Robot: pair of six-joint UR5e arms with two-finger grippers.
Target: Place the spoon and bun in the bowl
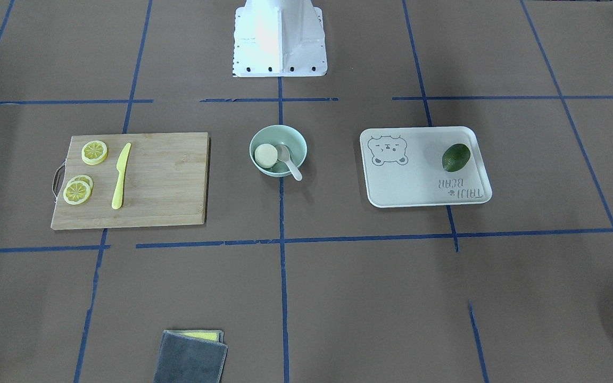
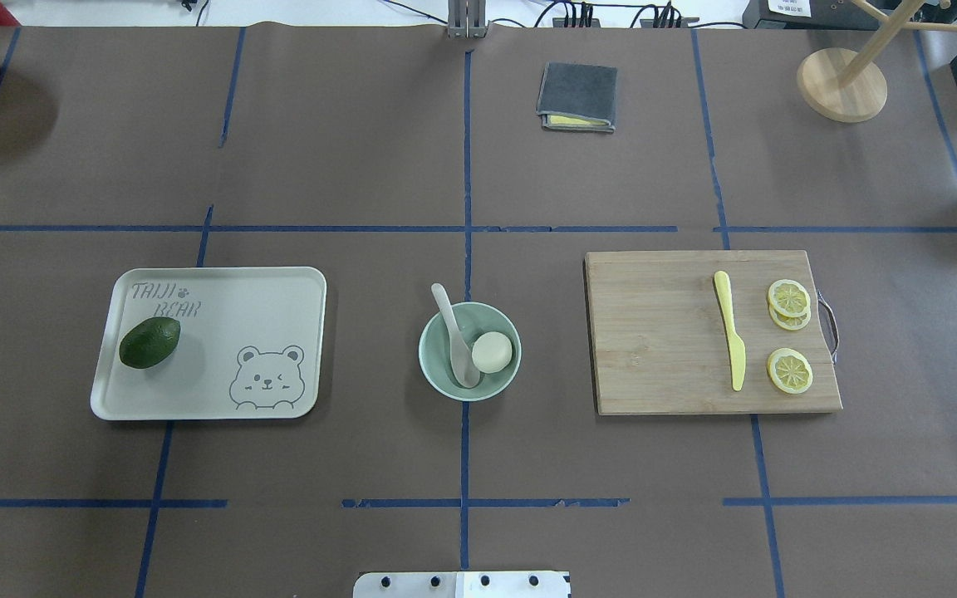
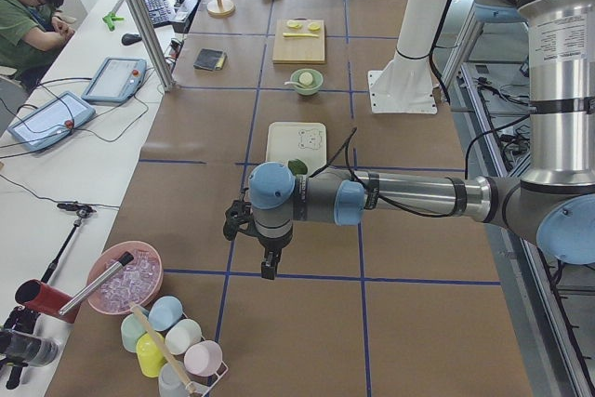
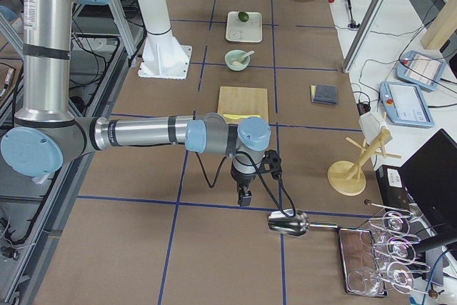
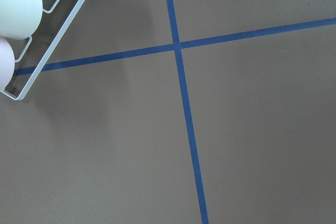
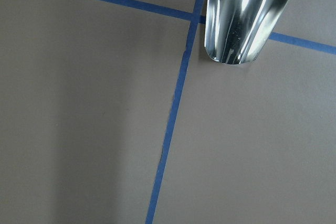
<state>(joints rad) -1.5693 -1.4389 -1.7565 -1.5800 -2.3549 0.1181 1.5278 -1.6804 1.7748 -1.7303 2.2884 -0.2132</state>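
I see the bowl at the middle of the tabletop. The bun lies inside it with the spoon just beside it — scoop down in the bowl, handle resting on the rim and sticking out past it. The tray holding the avocado sits to one side, the cutting board to the other. The left gripper and right gripper hang over opposite ends of the tabletop, well apart from the bowl — I cannot tell whether either is apart or together.
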